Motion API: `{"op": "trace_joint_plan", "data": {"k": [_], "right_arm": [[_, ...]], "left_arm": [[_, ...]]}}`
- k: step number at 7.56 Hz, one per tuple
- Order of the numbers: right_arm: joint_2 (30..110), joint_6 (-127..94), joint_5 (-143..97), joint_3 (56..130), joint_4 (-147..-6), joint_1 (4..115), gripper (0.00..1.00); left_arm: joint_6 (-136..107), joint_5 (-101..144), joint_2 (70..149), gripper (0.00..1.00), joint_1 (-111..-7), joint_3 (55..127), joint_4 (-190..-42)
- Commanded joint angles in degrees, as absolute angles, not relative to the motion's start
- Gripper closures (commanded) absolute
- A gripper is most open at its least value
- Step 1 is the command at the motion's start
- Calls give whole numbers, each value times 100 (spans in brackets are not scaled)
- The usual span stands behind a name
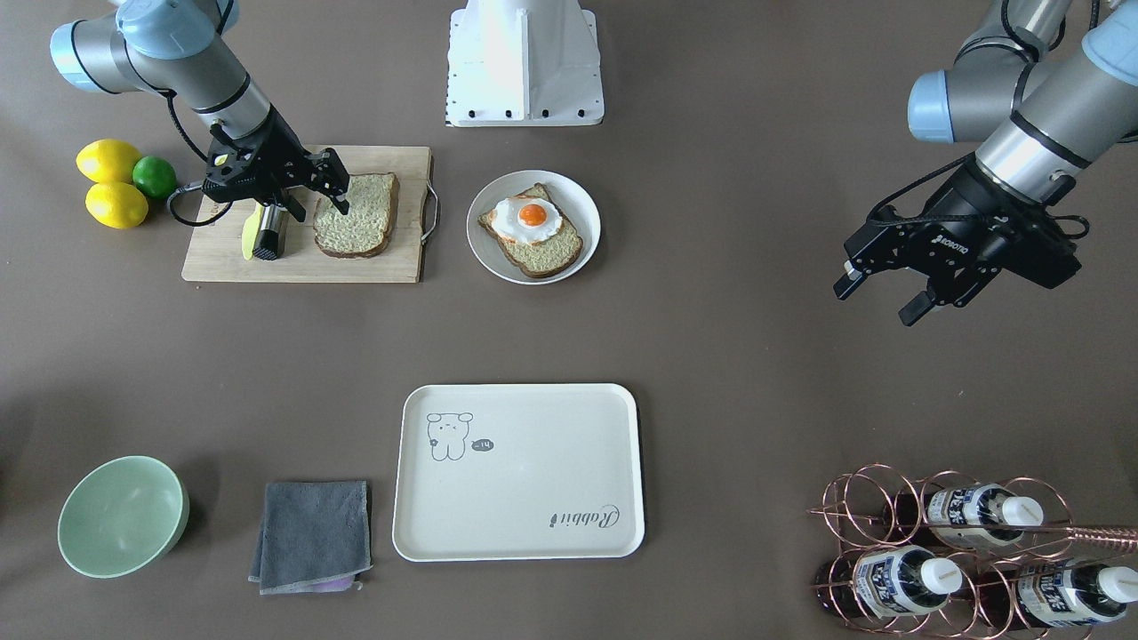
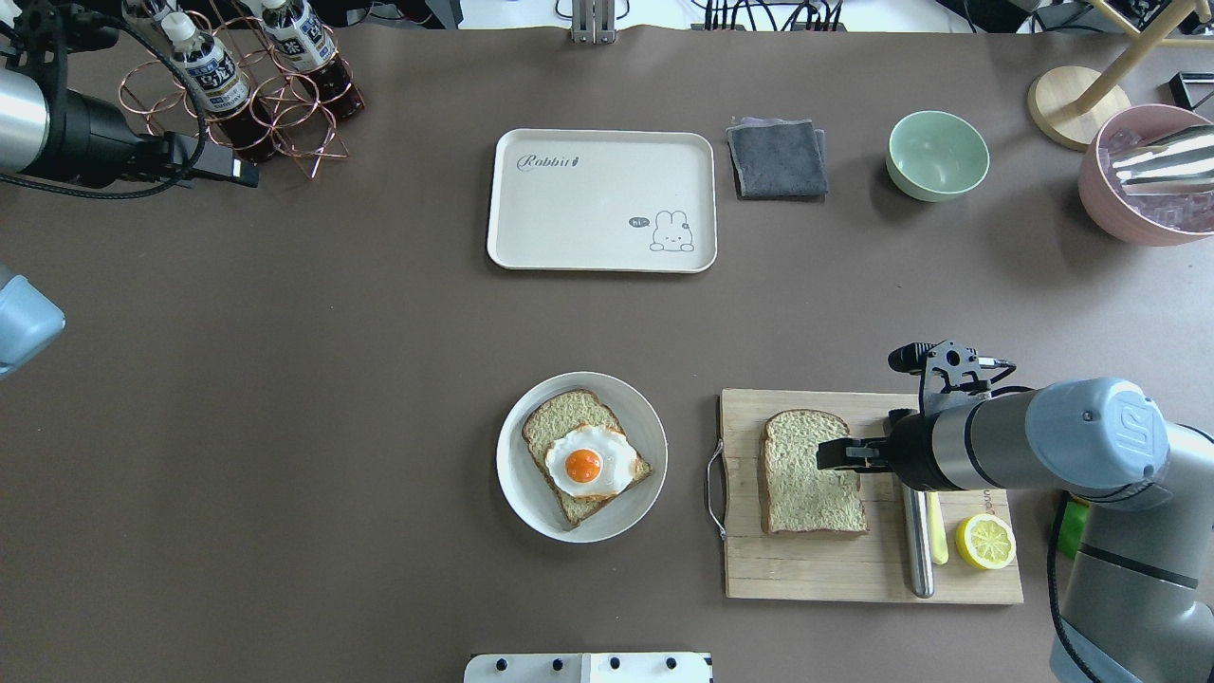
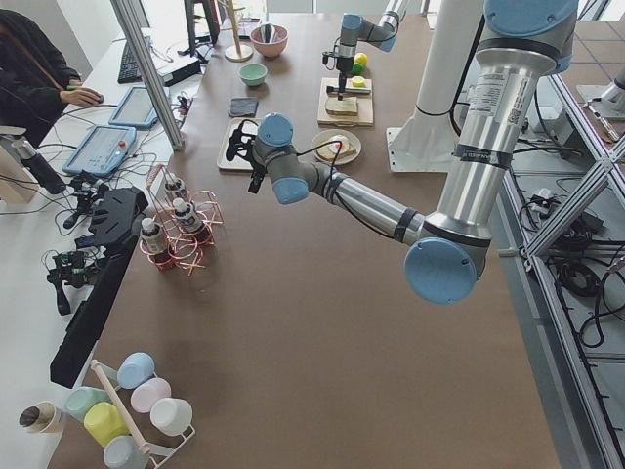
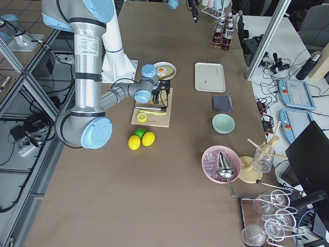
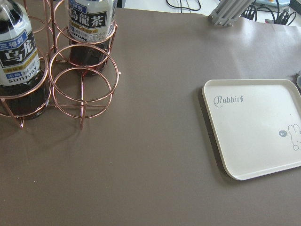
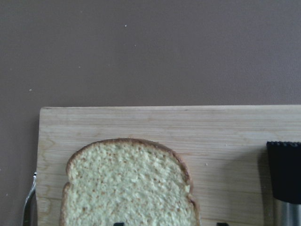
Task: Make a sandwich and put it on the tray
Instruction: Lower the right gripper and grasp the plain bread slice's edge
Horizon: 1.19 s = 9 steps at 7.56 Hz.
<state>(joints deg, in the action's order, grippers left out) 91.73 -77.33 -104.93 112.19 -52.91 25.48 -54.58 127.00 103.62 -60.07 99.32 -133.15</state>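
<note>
Brown table (image 1: 711,356): right hand (image 1: 318,210) spread over bread slice (image 1: 363,220); left hand (image 1: 876,302) wide, far off.

A mint bowl (image 1: 123,516) sits near a grey cloth (image 1: 313,535); two lemons (image 1: 108,161) lie beside a lime (image 1: 155,176).

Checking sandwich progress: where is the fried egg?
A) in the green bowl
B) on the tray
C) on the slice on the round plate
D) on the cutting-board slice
C: the fried egg lies on a bread slice on the round white plate.
</note>
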Motion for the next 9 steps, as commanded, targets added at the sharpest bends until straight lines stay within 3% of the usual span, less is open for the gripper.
{"op": "trace_joint_plan", "data": {"k": [1,6,7,8,9], "right_arm": [[9167,-7734,-10485,11206,-5291,2505,36],[9193,-7734,-10485,11145,-5291,2496,36],[9193,-7734,-10477,11145,-5291,2487,43],[9185,-7734,-10459,11145,-5291,2487,77],[9167,-7778,-10450,11153,-5291,2487,100]], "left_arm": [[-5458,12700,10371,3,-6003,9932,-13315],[-5458,12700,10362,3,-6003,9923,-13315],[-5458,12700,10362,3,-6003,9923,-13315],[-5458,12700,10362,3,-6012,9923,-13315],[-5458,12700,10362,3,-6012,9923,-13315]]}}
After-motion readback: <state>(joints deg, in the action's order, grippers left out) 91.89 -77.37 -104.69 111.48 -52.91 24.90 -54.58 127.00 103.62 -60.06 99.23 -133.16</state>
